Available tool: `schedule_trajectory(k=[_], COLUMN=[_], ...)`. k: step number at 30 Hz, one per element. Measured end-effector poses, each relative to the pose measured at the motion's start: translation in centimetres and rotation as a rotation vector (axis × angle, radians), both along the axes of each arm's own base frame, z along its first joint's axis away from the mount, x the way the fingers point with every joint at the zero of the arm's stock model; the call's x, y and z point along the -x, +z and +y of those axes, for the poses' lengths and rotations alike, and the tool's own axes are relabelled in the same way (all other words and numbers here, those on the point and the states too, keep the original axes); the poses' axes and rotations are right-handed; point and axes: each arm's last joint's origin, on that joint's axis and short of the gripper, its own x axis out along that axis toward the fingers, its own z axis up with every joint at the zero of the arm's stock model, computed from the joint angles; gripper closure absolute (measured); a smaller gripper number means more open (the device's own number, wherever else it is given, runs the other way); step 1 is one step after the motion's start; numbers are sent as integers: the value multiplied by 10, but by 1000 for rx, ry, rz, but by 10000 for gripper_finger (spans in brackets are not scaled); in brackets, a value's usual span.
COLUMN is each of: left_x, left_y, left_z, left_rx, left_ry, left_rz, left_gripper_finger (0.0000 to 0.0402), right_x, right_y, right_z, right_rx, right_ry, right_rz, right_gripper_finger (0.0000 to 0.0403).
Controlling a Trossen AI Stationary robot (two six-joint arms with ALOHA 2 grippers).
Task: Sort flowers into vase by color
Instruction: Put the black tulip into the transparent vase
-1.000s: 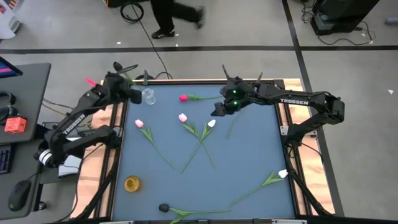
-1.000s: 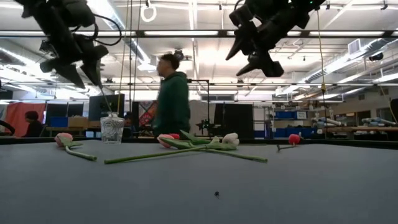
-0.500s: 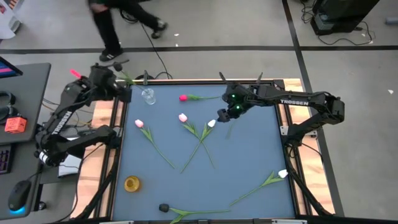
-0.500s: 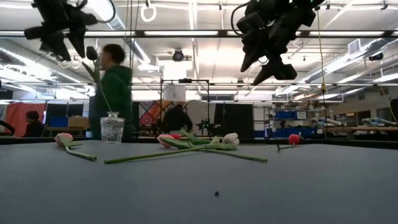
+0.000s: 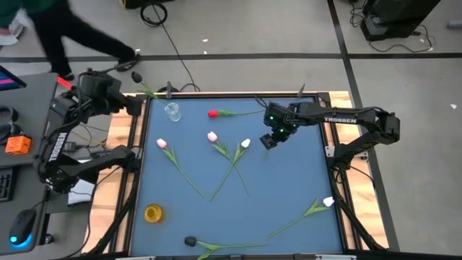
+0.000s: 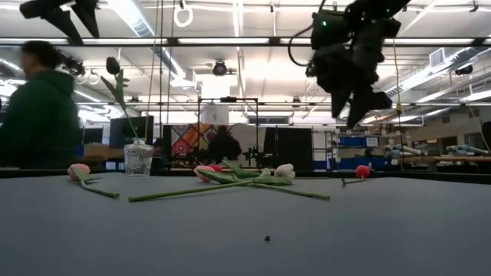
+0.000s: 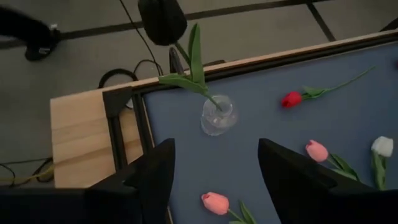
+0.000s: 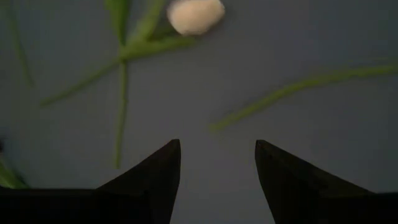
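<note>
Tulips lie scattered over the blue-topped desk (image 5: 289, 188) in the overhead view, and one is already standing: a dark-headed artificial tulip (image 7: 163, 20) leans out of the small clear glass vase (image 5: 172, 110) at the upper left corner of the desk. Left gripper (image 5: 99, 79) hangs off the desk's upper left edge, up over the wooden border, fingers spread wide and holding nothing. Right gripper (image 5: 268, 140) hovers in the upper middle of the frame, jaws spread too and empty, just beside the white-headed tulip (image 5: 245, 144), which shows as a pale bud near the top of its wrist picture. Over to the left of that white one sits a pink-headed tulip (image 5: 212, 136), their green stems crossing further down the frame. A red-headed tulip (image 5: 212, 113) lies along the top edge, right of the vase. Another pink-headed tulip (image 5: 161, 144) rests at the left side. Lower right, a second white-headed tulip (image 5: 328, 202) lies near the desk edge. A round yellow vase (image 5: 153, 213) sits at lower left, with a small dark tulip head (image 5: 190, 240) at the bottom edge. A person in a green top (image 6: 34, 115) stands at far left of the table-level view.
</note>
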Motion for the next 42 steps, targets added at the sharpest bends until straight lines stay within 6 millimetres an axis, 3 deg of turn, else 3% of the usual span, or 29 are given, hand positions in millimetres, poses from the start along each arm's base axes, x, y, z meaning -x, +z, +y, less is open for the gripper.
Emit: schedule_trajectory(k=[8, 15, 27, 35, 42], left_x=[-1, -16, -68, -126, -168], left_y=[21, 29, 42, 29, 19], left_z=[1, 3, 7, 10, 14], left_rx=[-11, 56, -33, -47, -88], left_ry=[-46, -301, -579, -731, -831], left_rz=[20, -118, -262, -143, -129], left_gripper_finger=[189, 208, 230, 230, 230], right_x=[14, 20, 8, -1, 1], right_y=[-34, -54, -58, -56, -53], right_z=[7, 15, 38, 79, 135], right_rx=[-117, -192, -79, -77, -288], right_ry=[-5, -22, -147, -219, -209], right_rz=[56, 62, 52, 35, 81], right_gripper_finger=[188, 188, 200, 220, 230])
